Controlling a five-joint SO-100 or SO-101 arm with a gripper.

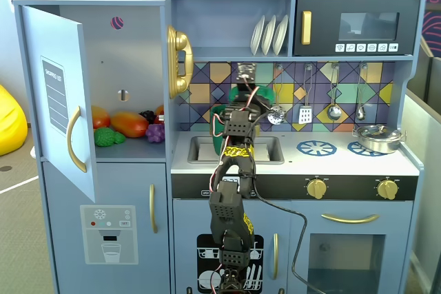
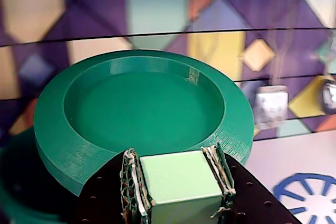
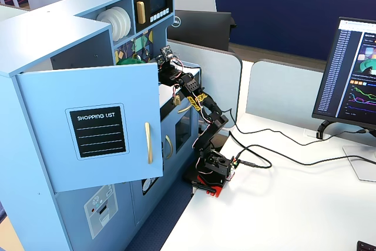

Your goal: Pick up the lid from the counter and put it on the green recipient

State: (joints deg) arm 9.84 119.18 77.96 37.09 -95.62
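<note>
The gripper is closed on the lid's pale green block knob, one finger pressed against each side face, so the flat-sided block cannot twist between them. Held this way, the dark disc stands out beyond the fingertips, lifted clear of the counter. In the wrist view its recessed face is turned toward the camera, and the knob appears to sit at the near rim (odd for a knob, but that is how it reads). Being round, the lid has no long axis in its plane; its short axis runs roughly away from the wrist toward the tiled backsplash.

In a fixed view the lid is above the sink, with the green recipient just under and beside the gripper, largely hidden by the arm. The dark green edge below the lid's left in the wrist view is probably the recipient's rim. I judge the lid is close to placement, but it must be levelled and centred first.
</note>
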